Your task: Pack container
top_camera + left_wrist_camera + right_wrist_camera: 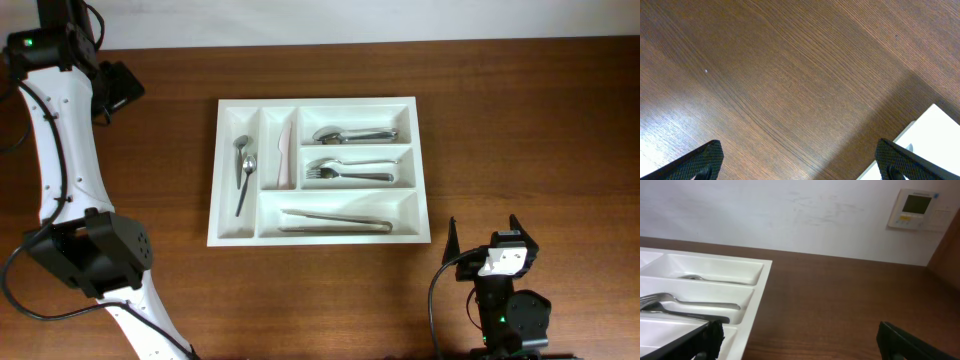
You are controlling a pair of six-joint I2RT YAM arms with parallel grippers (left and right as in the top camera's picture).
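**CAMERA PLACEMENT: THREE VIEWS**

Overhead: fixed above me, facing straight down, far enough to take in the whole tray (340,102) and the table (520,120) around it. My left wrist: close, looking down on the wood, one tray corner at lower right. My right wrist: low, near-level, facing the wall (790,215) past the tray's right side. All three views share the tray.

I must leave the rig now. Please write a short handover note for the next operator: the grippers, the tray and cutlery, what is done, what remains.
Left gripper: open, empty, over the bare table, left of the tray.
Right gripper: open, empty, at the near edge, right of the tray.
Cutlery tray: mid-table. Two spoons in the leftmost narrow slot, knife in the next; wide slots hold spoons, forks and a long utensil.
Done: every compartment holds cutlery.
Left: no loose cutlery visible; probably only a final check.
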